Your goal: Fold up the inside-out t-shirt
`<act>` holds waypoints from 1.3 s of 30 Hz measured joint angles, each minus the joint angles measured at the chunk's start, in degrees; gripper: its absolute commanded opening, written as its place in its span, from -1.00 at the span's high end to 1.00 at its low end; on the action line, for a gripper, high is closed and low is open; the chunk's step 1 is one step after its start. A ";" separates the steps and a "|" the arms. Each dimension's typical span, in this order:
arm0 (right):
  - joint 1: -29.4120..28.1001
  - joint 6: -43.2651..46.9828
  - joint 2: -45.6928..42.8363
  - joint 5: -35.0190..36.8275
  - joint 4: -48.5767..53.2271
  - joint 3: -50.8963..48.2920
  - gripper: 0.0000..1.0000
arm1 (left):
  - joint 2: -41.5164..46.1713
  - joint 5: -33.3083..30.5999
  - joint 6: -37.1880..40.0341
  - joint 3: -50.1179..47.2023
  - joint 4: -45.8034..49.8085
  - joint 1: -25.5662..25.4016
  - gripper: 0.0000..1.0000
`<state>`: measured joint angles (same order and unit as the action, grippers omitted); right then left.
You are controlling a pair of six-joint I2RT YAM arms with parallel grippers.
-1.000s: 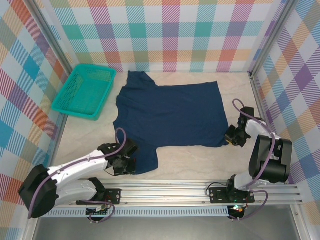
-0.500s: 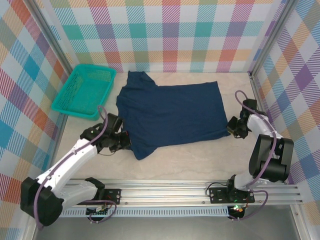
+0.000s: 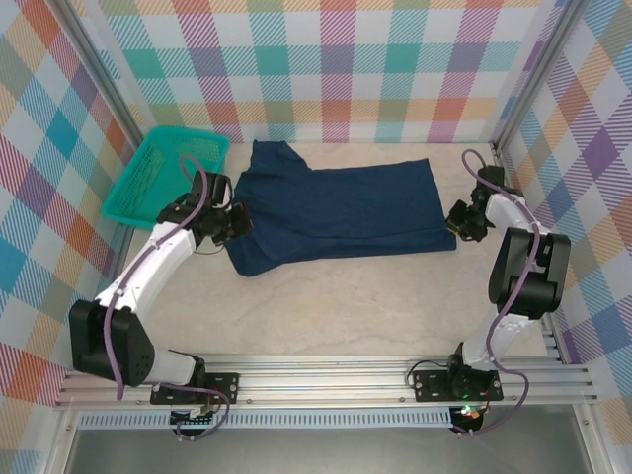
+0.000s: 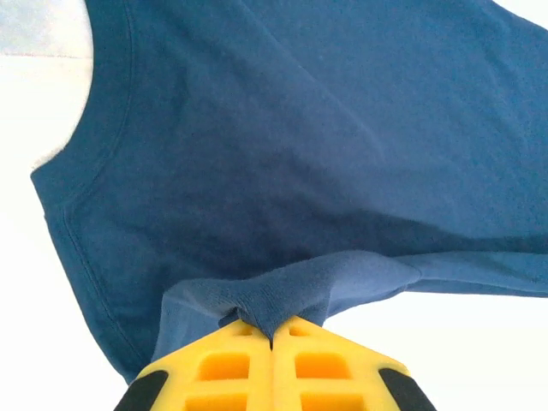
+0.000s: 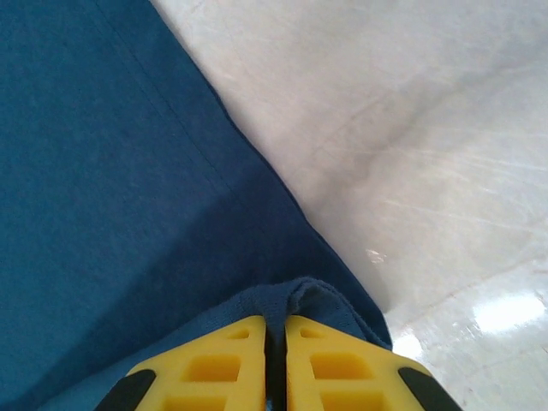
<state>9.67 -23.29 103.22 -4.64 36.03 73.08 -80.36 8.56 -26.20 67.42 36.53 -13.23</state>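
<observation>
The inside-out t-shirt is dark navy and lies across the far half of the table, with its near part doubled over toward the back. My left gripper is at the shirt's left end, beside the basket. In the left wrist view its yellow jaws are shut on a pinched ridge of the cloth. My right gripper is at the shirt's right edge. In the right wrist view its jaws are nearly together, with a fold of the navy cloth caught between them.
A teal mesh basket stands at the far left, close to my left forearm. Checked walls close the table on three sides. The pale tabletop lies bare between the shirt and the metal rail at the near edge.
Both grippers have moved away from the near edge toward the back, carrying the shirt's near edge with them. The left arm has swung up beside the basket. The shirt now covers a narrower strip.
</observation>
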 measured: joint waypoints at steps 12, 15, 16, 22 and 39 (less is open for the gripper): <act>-2.10 0.20 7.02 -0.39 0.74 7.67 0.72 | -9.25 0.46 2.73 7.10 -0.90 3.67 1.00; -2.23 0.24 8.83 -0.39 1.14 9.79 0.73 | -10.84 0.61 3.15 7.43 -0.94 4.20 1.00; -2.27 0.26 9.51 -0.39 1.22 10.49 0.73 | -11.26 0.68 3.17 7.43 -0.98 4.42 1.00; -2.32 0.72 12.63 -0.37 2.36 14.58 0.72 | -12.37 1.05 3.32 7.87 -0.98 5.44 1.00; -2.32 1.46 18.49 -0.37 3.06 21.00 0.42 | -22.38 2.56 3.32 15.89 -3.15 5.57 1.00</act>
<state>7.35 -21.82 121.71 -5.02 39.09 94.08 -102.74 11.11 -22.87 83.31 33.39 -7.66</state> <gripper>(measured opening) 0.268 0.046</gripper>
